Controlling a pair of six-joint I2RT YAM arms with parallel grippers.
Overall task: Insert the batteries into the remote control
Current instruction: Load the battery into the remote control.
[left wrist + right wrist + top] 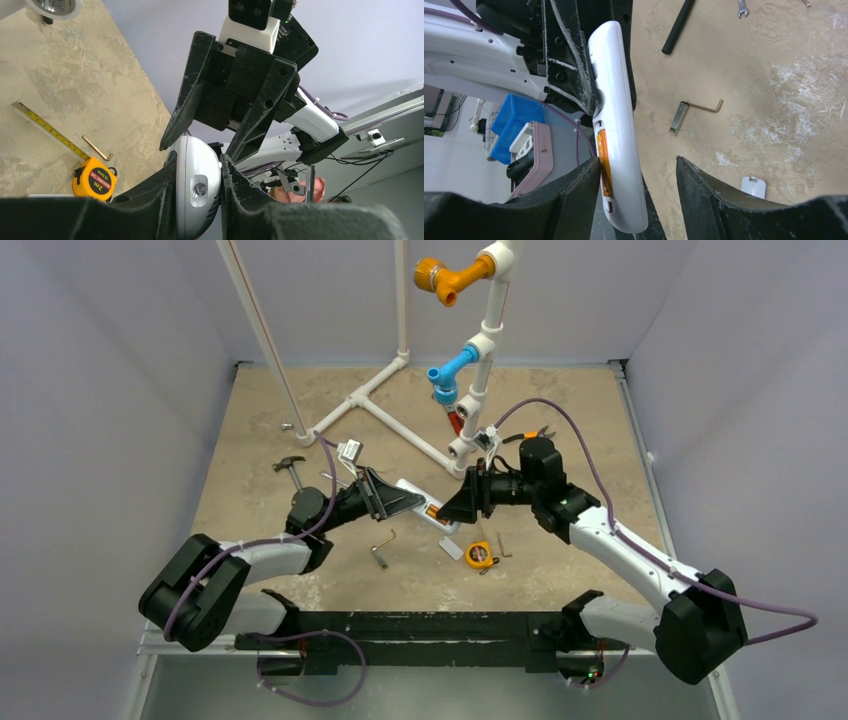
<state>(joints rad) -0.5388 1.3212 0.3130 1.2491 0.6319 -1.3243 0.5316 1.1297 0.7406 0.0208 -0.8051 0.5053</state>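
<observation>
Remote control (pixel 616 75) clamped in left jaws, right jaws parted wide around its end, battery (pixel 603 162) seated

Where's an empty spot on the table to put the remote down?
The far right corner of the tan table, between the white pipe stand and the right wall, is bare. So is the near strip between the round yellow tape measure and the arms' bases. The middle is crowded: a silver hex key and a small white plate.
</observation>
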